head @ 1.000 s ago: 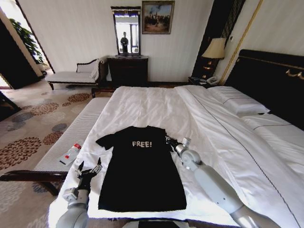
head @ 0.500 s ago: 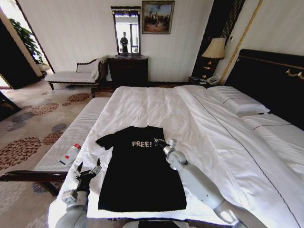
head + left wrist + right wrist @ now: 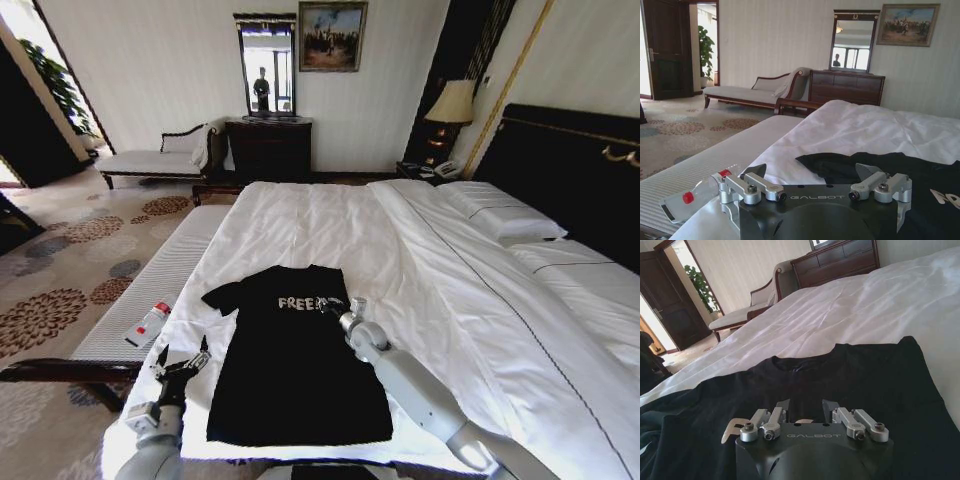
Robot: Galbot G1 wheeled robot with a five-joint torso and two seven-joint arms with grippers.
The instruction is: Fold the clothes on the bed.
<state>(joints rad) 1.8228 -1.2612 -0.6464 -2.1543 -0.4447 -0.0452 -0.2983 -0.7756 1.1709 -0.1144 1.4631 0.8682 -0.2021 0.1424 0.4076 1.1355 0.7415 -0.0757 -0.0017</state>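
The clothes, one black T-shirt (image 3: pixel 295 370) with white "FREE" lettering, lie flat and face up on the white bed (image 3: pixel 330 220) near its foot. My right gripper (image 3: pixel 332 306) hovers low over the chest at the right end of the lettering. In the right wrist view its fingers (image 3: pixel 782 406) stand close together on the T-shirt (image 3: pixel 850 375), below the collar. My left gripper (image 3: pixel 180 361) rests open at the bed's left edge, a short way from the left side of the T-shirt (image 3: pixel 850 165), with nothing between its fingers (image 3: pixel 756 171).
A narrow white padded bench (image 3: pixel 175 265) runs along the bed's left side with a red-capped bottle (image 3: pixel 148 323) on it. Pillows (image 3: pixel 500 215) and a dark headboard (image 3: pixel 570 170) are to the right. A chaise (image 3: pixel 150 160) and a dresser (image 3: pixel 268 148) stand by the far wall.
My right gripper has slid left from the shirt's right shoulder onto the chest and now covers the end of the lettering. The left gripper has shifted slightly.
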